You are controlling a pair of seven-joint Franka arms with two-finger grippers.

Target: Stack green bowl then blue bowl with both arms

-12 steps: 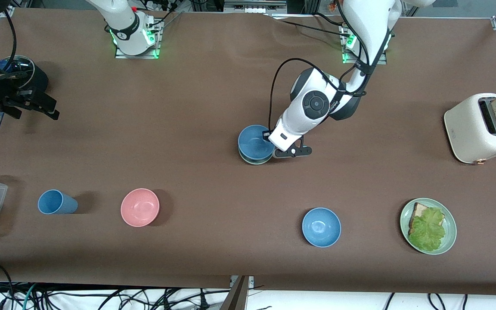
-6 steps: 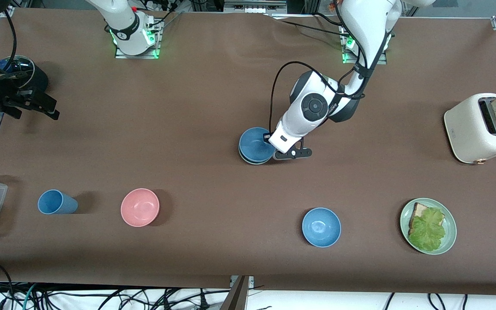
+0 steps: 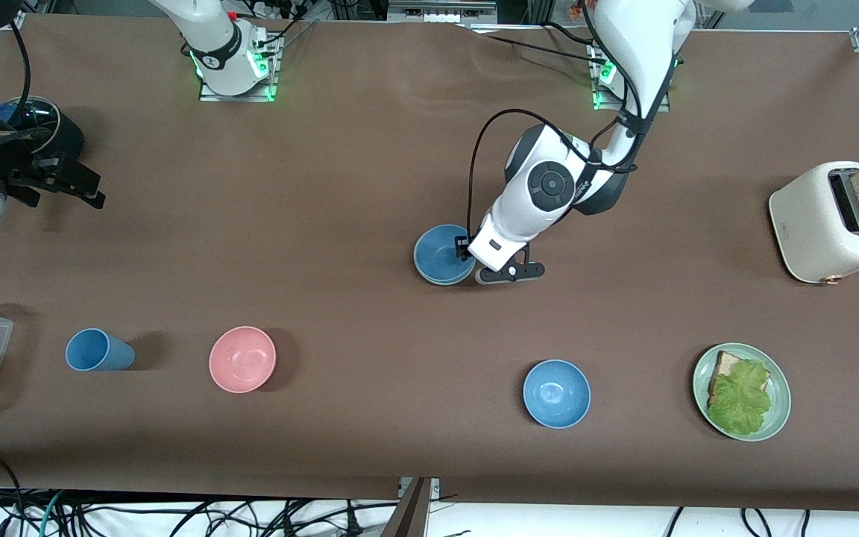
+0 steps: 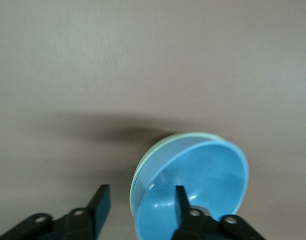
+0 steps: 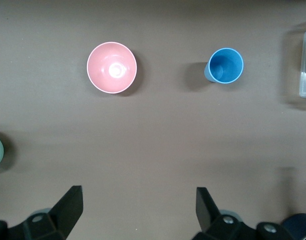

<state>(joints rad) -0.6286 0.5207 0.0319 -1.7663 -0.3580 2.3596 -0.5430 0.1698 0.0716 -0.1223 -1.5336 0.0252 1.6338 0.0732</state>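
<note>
The blue bowl [image 3: 442, 254] sits nested in the green bowl [image 4: 143, 165], of which only a pale rim shows around it; the stack rests near the middle of the bench [image 3: 340, 179], somewhat toward the left arm's end. The left hand [image 4: 140, 202] is at the stack, fingers apart: one finger [image 4: 181, 202] stands inside the blue bowl, the other [image 4: 99, 202] outside both rims, with a gap to the wall, so nothing is clamped. The right hand [image 5: 138, 207] waits over the right arm's end of the bench, fingers wide apart and empty, above the bare surface near the pink bowl [image 3: 242, 359] and the blue cup [image 3: 98, 350].

The stacking looks done, so the risk lies in the withdrawal. The inner finger is only about level with the bowl's rim; if the left hand draws sideways rather than straight up, it could catch the rim and tip or drag the blue bowl out of the green one, or slide the whole stack. The brighter blue bowl [image 3: 556, 393], nearer the front edge, is well apart and safe.
</note>
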